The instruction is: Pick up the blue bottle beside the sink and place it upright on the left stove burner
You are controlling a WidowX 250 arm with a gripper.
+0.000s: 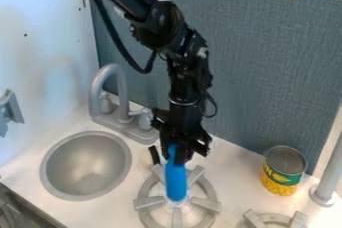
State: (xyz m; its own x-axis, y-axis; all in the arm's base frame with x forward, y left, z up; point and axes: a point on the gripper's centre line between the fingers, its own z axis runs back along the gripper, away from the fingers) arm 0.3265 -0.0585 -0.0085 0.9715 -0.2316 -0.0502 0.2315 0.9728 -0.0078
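Blue object [176, 179] in jaws, left of green-and-yellow-labelled can [283, 170]

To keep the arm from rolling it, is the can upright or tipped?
Upright: the can has its round metal end facing up and its base on the counter.

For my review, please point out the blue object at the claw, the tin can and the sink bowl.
Blue object [176, 181]: camera view, on its lower body.
Tin can [281, 176]: camera view, on the label around its side.
Sink bowl [87, 167]: camera view, on its bare inside.
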